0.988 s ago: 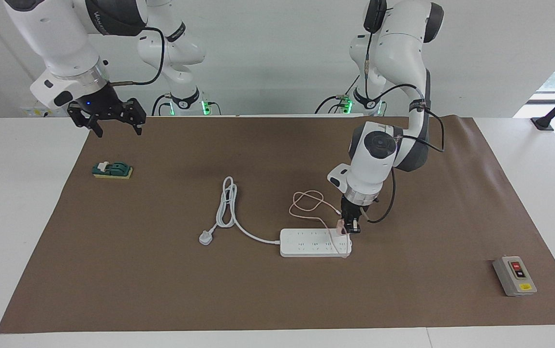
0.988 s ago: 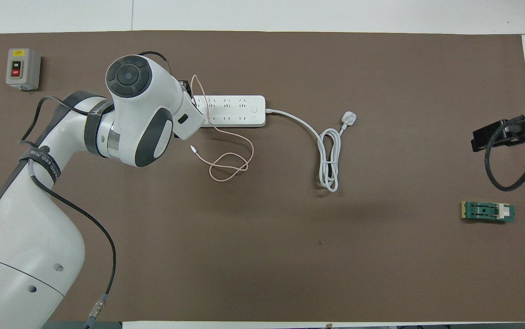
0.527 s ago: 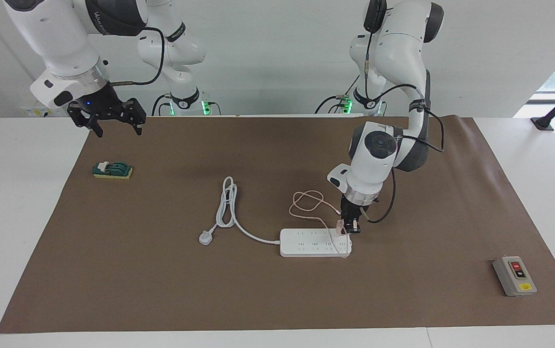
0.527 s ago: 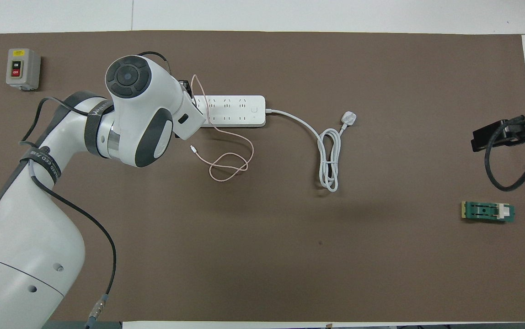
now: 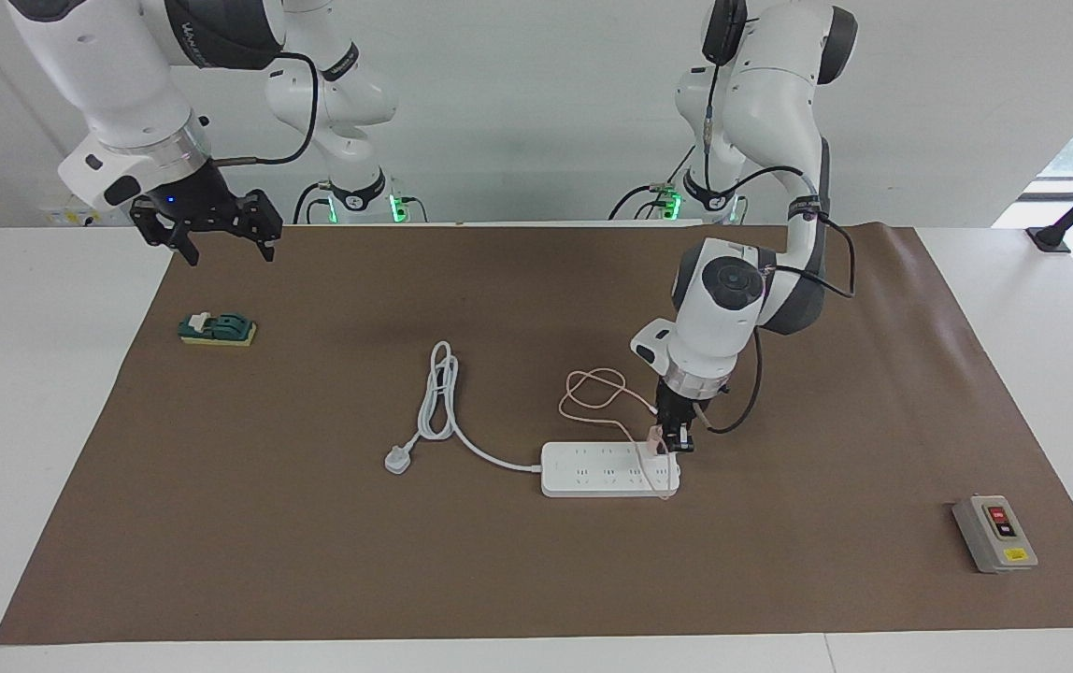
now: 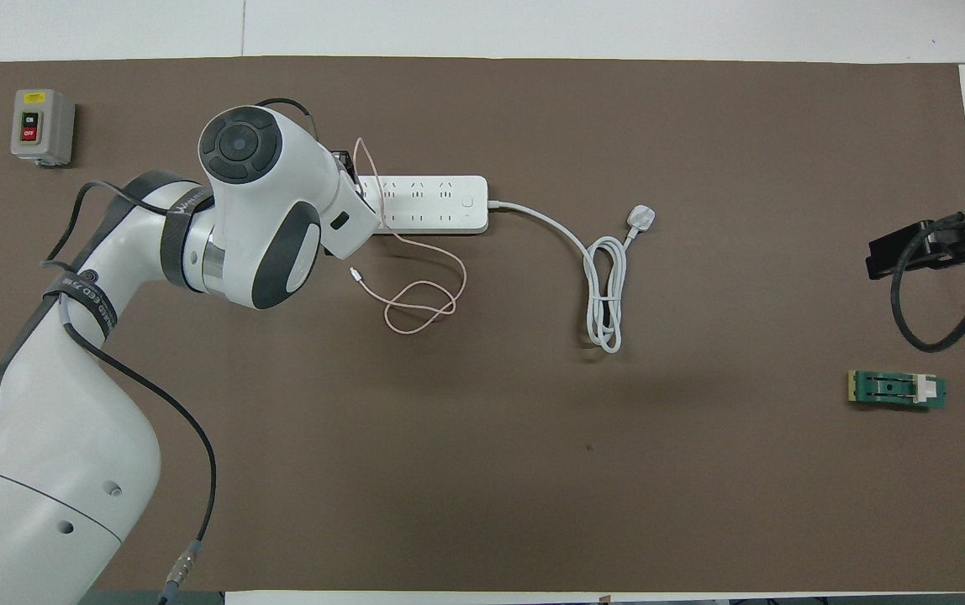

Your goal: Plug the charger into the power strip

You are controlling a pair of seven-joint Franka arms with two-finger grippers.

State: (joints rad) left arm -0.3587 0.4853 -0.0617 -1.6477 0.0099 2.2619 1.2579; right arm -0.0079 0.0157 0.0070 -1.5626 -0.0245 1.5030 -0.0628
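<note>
The white power strip [image 5: 607, 470] [image 6: 432, 202] lies flat on the brown mat near the table's middle. My left gripper [image 5: 677, 443] points down over the strip's end toward the left arm's side and is shut on the small pink charger [image 5: 657, 436]. The charger sits just above the strip's edge nearer the robots; whether its prongs touch a socket I cannot tell. Its thin pink cable [image 5: 593, 391] [image 6: 415, 298] loops on the mat nearer the robots. In the overhead view the left arm hides the charger. My right gripper [image 5: 217, 243] waits open, raised over the mat's side edge.
The strip's thick white cord ends in a three-pin plug [image 5: 397, 459] [image 6: 641, 218] toward the right arm's end. A green switch block [image 5: 217, 329] [image 6: 897, 389] lies nearer the robots than the right gripper. A grey button box [image 5: 994, 533] [image 6: 41, 126] stands at the left arm's end.
The left arm has barely moved and still holds the charger. The right arm has not moved.
</note>
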